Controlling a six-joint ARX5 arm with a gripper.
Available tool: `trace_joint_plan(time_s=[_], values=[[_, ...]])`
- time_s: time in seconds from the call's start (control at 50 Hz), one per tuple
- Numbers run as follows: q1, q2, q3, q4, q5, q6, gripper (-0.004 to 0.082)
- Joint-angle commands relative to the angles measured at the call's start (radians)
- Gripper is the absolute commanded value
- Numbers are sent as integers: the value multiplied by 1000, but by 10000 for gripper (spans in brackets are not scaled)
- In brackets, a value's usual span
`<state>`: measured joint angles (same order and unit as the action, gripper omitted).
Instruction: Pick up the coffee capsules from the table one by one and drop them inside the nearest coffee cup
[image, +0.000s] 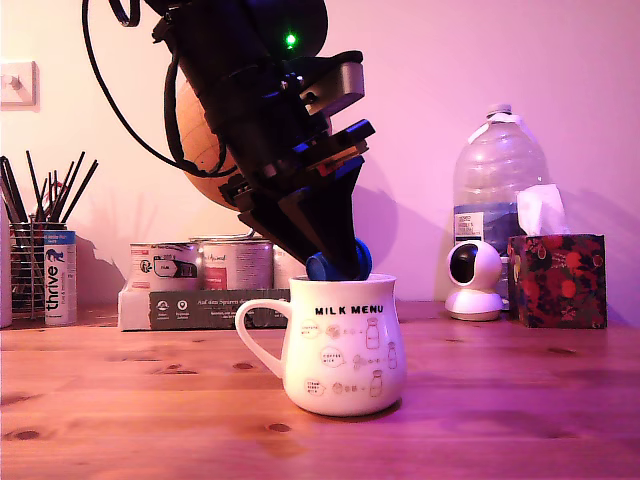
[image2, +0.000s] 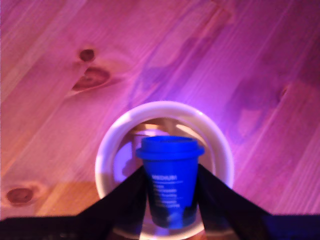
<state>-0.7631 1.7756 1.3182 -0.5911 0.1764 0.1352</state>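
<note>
— Blue is the colour that stands out: what is it?

— A small blue tapered plastic coffee capsule (image2: 171, 186) with a wider rimmed end and white print on its side. The black pincer (image2: 171, 197) pinches it, one finger (image2: 131, 197) pressed against each side of the body.

— Where is the capsule in relation to the mug?

— Directly above the mouth of the white ceramic coffee cup (image: 343, 345), which has a loop handle, black "MILK MENU" lettering and small drink drawings. In the exterior view the capsule (image: 337, 262) sits just over the rim, partly hidden by the pincer (image: 340, 258). In the wrist view the cup's round white rim (image2: 107, 145) rings the capsule.

— Where does the cup stand?

— Upright on the brown knotty pine tabletop (image: 120, 400), with its handle pointing to the exterior view's left.

— And the arm?

— The black robot arm (image: 260, 120) leans down from the upper part of the exterior view, a green light glowing on it.

— What is behind?

— Along the wall, metal tins (image: 205, 265) on a flat dark box at the exterior view's left, and a wire holder of dark sticks (image: 35, 250) further left. On the right stand a small white round camera (image: 473, 280), a large clear water bottle (image: 495, 180) and a floral tissue box (image: 556, 278).
</note>
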Motion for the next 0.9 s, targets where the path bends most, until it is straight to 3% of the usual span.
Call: trace_joint_plan(time_s=[0.0,0.2,0.24,0.34,0.4,0.78,0.88], values=[[-3,20,10,4,-2,15,211],[-3,20,10,-5,-6,25,239],[-3,19,10,-7,-6,27,311],[-3,15,10,-7,-11,31,621],[-3,12,10,-7,-14,31,712],[-6,-9,10,-15,-13,47,724],[-6,-17,10,-24,-13,54,670]])
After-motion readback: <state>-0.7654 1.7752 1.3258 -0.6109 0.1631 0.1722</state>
